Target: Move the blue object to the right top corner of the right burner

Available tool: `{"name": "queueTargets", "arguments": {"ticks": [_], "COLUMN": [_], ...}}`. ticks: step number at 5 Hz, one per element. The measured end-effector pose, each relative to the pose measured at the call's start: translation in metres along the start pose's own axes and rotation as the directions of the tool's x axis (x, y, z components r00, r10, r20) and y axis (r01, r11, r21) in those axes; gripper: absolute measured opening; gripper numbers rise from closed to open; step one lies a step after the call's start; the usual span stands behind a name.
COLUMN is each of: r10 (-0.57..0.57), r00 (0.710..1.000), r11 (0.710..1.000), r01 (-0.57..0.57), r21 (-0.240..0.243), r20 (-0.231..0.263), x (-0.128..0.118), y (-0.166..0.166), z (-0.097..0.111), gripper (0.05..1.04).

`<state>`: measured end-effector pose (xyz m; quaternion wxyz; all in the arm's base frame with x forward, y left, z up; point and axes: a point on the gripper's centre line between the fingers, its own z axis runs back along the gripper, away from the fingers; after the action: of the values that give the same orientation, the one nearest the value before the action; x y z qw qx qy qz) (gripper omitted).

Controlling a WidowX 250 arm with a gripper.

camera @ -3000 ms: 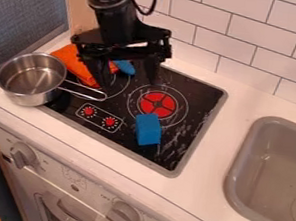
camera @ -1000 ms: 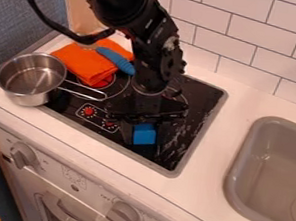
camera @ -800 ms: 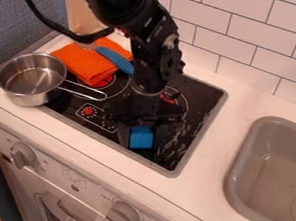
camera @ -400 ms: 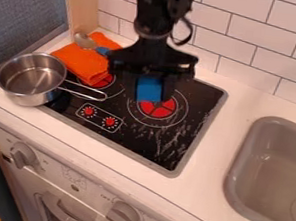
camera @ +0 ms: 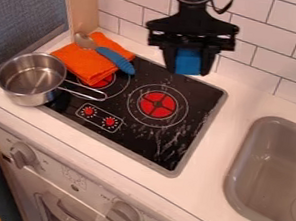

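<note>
End effector gripping block (raised, looks like), burner down-left of it in view, so lower toward near corner.

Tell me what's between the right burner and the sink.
In the camera view, no loose items: just black stovetop, its grey rim and white counter.

Saucepan, steel, at left corner of stovetop. Cloth, orange, folded, over the stovetop's upper-left edge. Spoon, blue-handled, lying on cloth. Sink, grey, right side of table.
</note>
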<state>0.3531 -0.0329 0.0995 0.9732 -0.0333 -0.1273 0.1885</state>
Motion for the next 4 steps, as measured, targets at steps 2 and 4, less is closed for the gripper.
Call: {"name": "queueTargets", "arguments": {"ticks": [2, 4], "r10": [-0.066, -0.059], "r00": [0.997, 0.995], "r11": [0.998, 0.996], "r01": [0.066, 0.064], "r21": [-0.006, 0.058], "r20": [-0.031, -0.080], "x": [0.028, 0.023], "y": [-0.031, -0.026], "z": [-0.042, -0.086], "gripper": [0.614, 0.613]}}
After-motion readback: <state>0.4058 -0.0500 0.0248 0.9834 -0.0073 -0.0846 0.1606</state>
